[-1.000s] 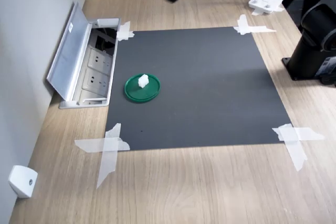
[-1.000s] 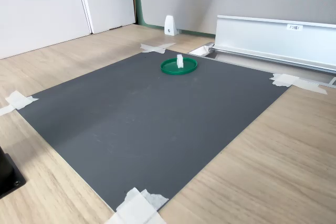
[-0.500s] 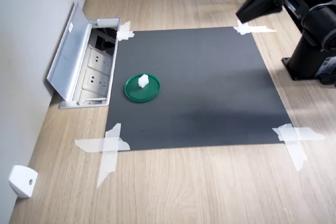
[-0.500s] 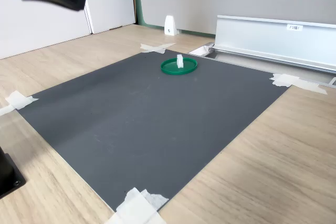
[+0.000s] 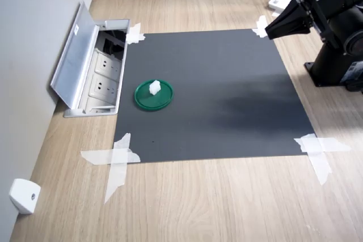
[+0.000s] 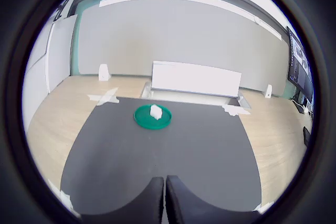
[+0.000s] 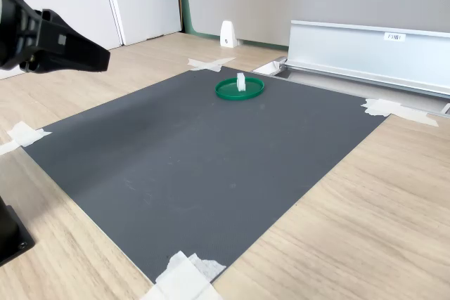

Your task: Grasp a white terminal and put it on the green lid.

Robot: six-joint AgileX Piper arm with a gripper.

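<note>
White terminal (image 5: pixel 153 87) sits on the green lid (image 5: pixel 153 96), near the dark mat's (image 5: pixel 227 100) left edge in the first exterior view. Gripper (image 5: pixel 269 30) hovers at the mat's far right corner, fingers pressed together, empty. Mat between them lies bare.

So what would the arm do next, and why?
Probably just pull back and rest. The white terminal already sits on the green lid, and the gripper hangs far off at the mat's corner with its fingers together and nothing between them, so nothing looks left to move.
</note>
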